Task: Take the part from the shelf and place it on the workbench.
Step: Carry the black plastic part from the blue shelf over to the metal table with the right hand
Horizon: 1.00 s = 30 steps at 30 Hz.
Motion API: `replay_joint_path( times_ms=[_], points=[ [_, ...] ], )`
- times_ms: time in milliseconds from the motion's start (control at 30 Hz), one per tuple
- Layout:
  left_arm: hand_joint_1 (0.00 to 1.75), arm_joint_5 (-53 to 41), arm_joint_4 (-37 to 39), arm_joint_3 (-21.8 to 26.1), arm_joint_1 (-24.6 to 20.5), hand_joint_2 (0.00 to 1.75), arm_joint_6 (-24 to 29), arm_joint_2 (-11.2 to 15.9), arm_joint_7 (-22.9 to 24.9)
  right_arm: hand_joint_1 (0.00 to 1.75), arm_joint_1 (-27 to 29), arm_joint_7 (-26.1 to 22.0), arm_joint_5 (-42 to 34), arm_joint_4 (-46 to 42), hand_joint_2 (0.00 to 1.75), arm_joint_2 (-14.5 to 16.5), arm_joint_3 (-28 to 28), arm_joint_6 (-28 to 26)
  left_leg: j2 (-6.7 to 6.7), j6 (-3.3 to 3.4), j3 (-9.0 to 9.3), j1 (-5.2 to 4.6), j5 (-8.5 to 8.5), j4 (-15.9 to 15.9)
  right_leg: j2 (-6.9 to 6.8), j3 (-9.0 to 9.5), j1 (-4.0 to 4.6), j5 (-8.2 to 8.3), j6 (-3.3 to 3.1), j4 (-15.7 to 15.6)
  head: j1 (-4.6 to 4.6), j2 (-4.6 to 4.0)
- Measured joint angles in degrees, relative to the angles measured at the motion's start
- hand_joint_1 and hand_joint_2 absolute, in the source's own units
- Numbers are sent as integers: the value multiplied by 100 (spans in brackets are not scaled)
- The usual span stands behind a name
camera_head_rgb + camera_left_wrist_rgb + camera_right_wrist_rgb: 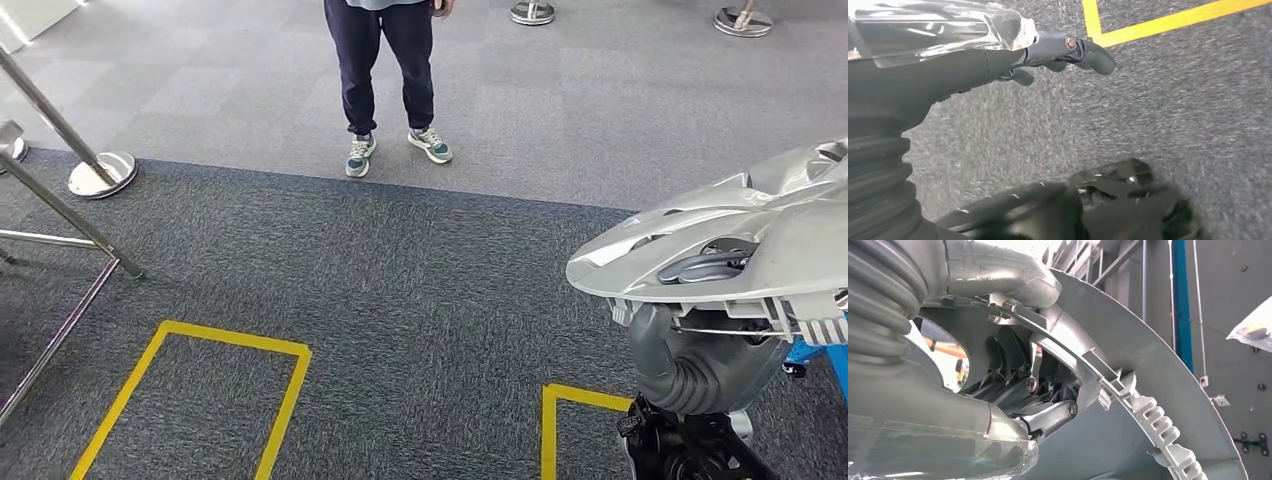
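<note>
The part (pixel 720 230) is a large silver moulded plastic shell with ribbed edges, held up at the right of the head view above the carpet. My right hand (pixel 660 345) grips it from below, dark fingers showing through an opening in the shell. In the right wrist view the fingers (pixel 1048 415) hook through the part (pixel 1148 355) and clamp its inner rim. My left hand (pixel 1058 50) hangs over the grey carpet with its dark fingers stretched out and nothing in them.
A person (pixel 390 70) stands ahead on the lighter carpet. Stanchion bases (pixel 100 175) and a slanted metal frame (pixel 60 210) stand at the left. Yellow tape rectangles (pixel 190 400) mark the dark carpet. A blue post (pixel 1180 300) rises beside the part.
</note>
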Motion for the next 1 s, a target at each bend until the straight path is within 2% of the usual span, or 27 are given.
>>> replay_joint_path(
  times_ms=[33,67,100,133,200,233,267,333,367,433,467,500,533,567,600,633,667,700,733,767,800,833,867,900,933,967,1000],
  points=[
    [0,-10,-1,-4,-12,175,-3,-2,-2,175,21,1,8,-10,175,4,-9,-5,28,-3,-164,6,-115,332,-86,-1,11,-6,-8,0,-2,0],
    [0,-15,-2,-10,-23,175,-7,-4,-2,175,44,1,20,-21,175,9,-14,-12,33,0,-235,8,-127,481,-170,1,18,-12,-13,1,-4,0],
    [0,-20,-3,-15,-27,175,-12,-5,-1,175,68,2,32,-35,175,16,-16,-20,43,6,-183,9,-32,394,-246,7,23,-19,-14,1,-4,0],
    [0,-23,-4,-19,-23,175,-18,-3,4,175,88,2,45,-54,175,24,-19,-28,78,20,-19,7,139,95,-314,19,26,-28,-11,0,-6,0],
    [0,-28,-4,-24,-3,175,-28,5,14,175,124,2,61,-99,175,36,-33,-43,338,77,425,-41,452,-715,-423,50,39,-54,15,2,-10,0],
    [0,-30,-4,-26,3,175,-32,10,18,175,140,1,65,-120,175,39,-43,-50,448,111,565,-75,522,-985,-471,61,46,-68,38,3,-11,0],
    [0,-31,-4,-28,8,175,-33,18,19,175,157,1,66,-135,175,42,-52,-54,521,143,628,-108,533,-1121,-521,73,50,-80,65,1,-11,0],
    [0,-30,-4,-28,17,175,-34,37,21,175,179,-1,63,-150,175,45,-62,-57,417,201,635,-134,528,-1167,-630,115,46,-98,125,-22,-11,0],
    [0,-27,-4,-27,25,175,-34,46,23,175,184,-2,60,-154,175,47,-66,-56,353,231,658,-122,547,-1199,-604,132,35,-120,157,-10,-7,0],
    [0,-21,-4,-25,27,175,-34,53,25,175,191,-14,51,-168,175,51,-86,-49,214,293,707,-74,593,-1260,-335,14,20,-303,212,295,19,0],
    [0,-18,-4,-24,26,175,-34,50,26,175,196,-20,49,-173,175,50,-103,-44,146,311,713,-55,604,-1269,-158,-151,12,-464,230,632,40,0],
    [0,-17,-4,-23,23,175,-34,46,27,175,201,-24,47,-177,175,50,-119,-36,70,324,712,-47,607,-1268,-47,-363,11,-637,244,1043,56,0],
    [0,-18,-4,-23,24,175,-34,40,29,175,208,-24,45,-177,175,49,-134,-28,-11,329,712,-42,607,-1266,-6,-564,10,-755,256,1409,70,0],
    [0,-17,-4,-23,26,175,-34,35,31,175,215,-24,43,-177,175,48,-145,-20,-97,330,714,-38,606,-1264,7,-696,9,-771,262,1612,72,0],
    [0,-18,-4,-23,27,175,-34,34,33,175,221,-24,40,-177,175,49,-151,-13,-188,326,722,-30,604,-1260,14,-715,5,-667,265,1579,73,0],
    [0,-18,-4,-23,27,175,-34,31,34,175,225,-24,37,-177,175,50,-156,-9,-280,315,732,-18,597,-1251,36,-620,-3,-469,268,1314,73,0],
    [0,-18,-4,-23,26,175,-34,29,34,175,226,-24,36,-177,175,51,-161,-7,-370,293,737,-3,584,-1233,114,-442,-19,-231,277,888,76,0],
    [0,-19,-4,-23,22,175,-34,28,34,175,226,-24,36,-176,175,53,-168,-6,-451,260,727,1,563,-1200,256,-263,-41,-70,289,475,85,0],
    [0,-20,-5,-23,16,175,-34,28,34,175,228,-24,36,-177,175,55,-174,-5,-520,225,704,5,545,-1168,374,-132,-58,26,288,179,92,0],
    [0,-21,-5,-23,11,175,-34,29,34,175,231,-24,36,-178,175,57,-182,-4,-583,187,674,10,538,-1150,463,-62,-63,52,274,18,97,0],
    [0,-22,-5,-23,7,175,-34,31,34,175,234,-24,34,-179,175,61,-185,-3,-639,152,645,16,542,-1148,483,-46,-54,27,243,-13,101,0],
    [0,-23,-4,-23,5,175,-34,34,34,175,237,-24,33,-181,175,68,-187,-2,-694,123,628,29,553,-1161,417,-39,-47,36,198,-14,97,0],
    [0,-25,-4,-24,6,175,-34,37,34,175,235,-25,33,-181,175,75,-190,-2,-670,95,620,34,551,-1154,351,-27,-44,40,159,-22,95,0],
    [0,-29,-4,-24,5,175,-34,38,35,175,236,-26,34,-183,175,85,-192,-2,-553,72,588,29,506,-1086,282,-14,-46,40,118,-30,79,0],
    [0,-33,-4,-24,4,175,-34,39,36,175,239,-27,37,-186,175,96,-196,-2,-381,54,505,24,400,-908,207,-2,-49,37,82,-39,52,0],
    [0,-37,-5,-25,2,175,-34,37,36,175,246,-28,38,-190,175,102,-201,-2,-176,39,359,21,241,-610,131,5,-38,29,54,-41,27,0],
    [0,-40,-5,-25,-4,175,-35,34,36,175,257,-28,39,-193,175,108,-206,-3,-36,27,159,23,57,-224,53,7,-27,18,32,-41,1,0]
  ],
)
